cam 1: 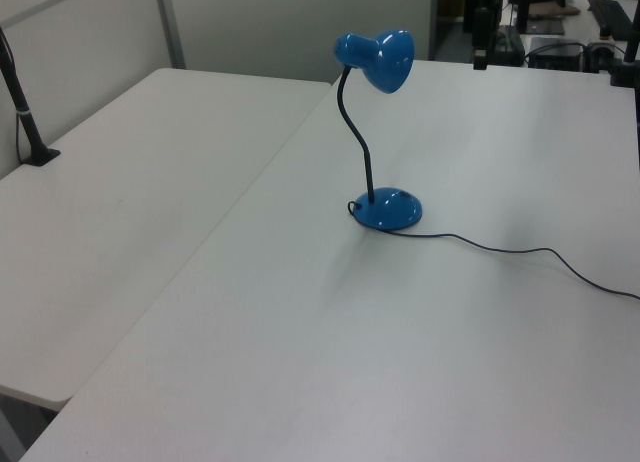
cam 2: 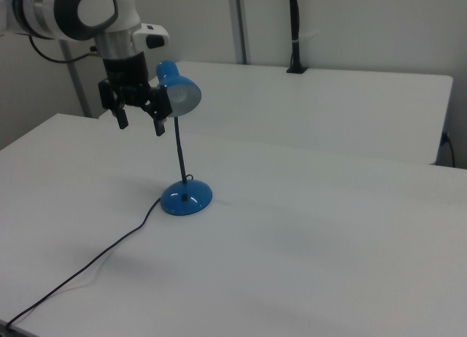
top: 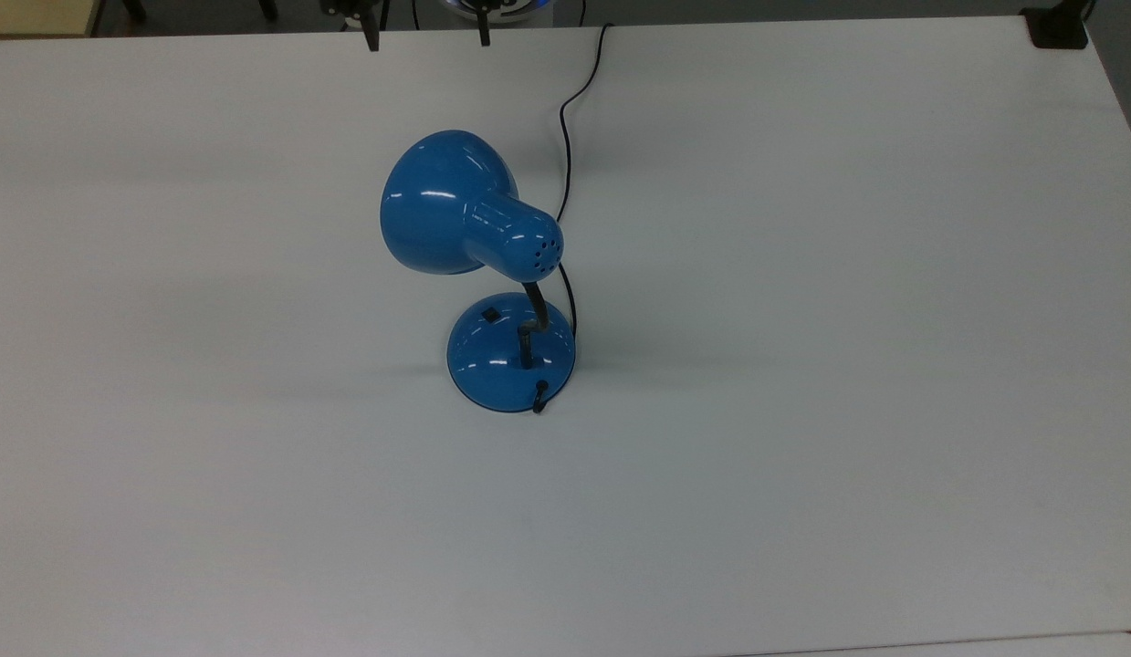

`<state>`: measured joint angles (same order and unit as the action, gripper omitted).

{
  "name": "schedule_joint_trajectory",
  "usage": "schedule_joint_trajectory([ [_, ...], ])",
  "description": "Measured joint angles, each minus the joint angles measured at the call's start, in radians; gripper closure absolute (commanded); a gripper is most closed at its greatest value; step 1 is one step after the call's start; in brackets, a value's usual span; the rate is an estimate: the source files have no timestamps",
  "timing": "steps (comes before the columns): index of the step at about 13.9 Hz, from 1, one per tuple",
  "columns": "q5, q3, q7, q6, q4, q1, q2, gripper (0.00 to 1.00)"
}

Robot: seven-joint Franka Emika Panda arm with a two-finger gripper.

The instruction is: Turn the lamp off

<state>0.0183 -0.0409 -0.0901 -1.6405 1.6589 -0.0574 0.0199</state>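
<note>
Standing on the white table, the lamp rests on its round base, with the small black switch on the dome's top, under the shade. Beyond the shade, raised well above the switch, hangs the gripper, its fingers spread apart and holding nothing. I'd say it has already pressed the switch and risen away from the base.

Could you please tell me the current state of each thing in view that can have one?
Lamp: upright on its base, shade tilted, no glow visible from the shade.
Switch: on the base's dome, nothing touching it; position cannot be told.
Cord: slack, trailing over the table.
Gripper: open, holding nothing, raised in the air and clear of the lamp in the top view.
</note>
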Motion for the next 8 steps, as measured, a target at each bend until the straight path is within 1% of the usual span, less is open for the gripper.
schedule_joint_trajectory([
  [8, -0.007, 0.0, 0.0, -0.014, -0.002, 0.0, -0.008, 0.0],
])
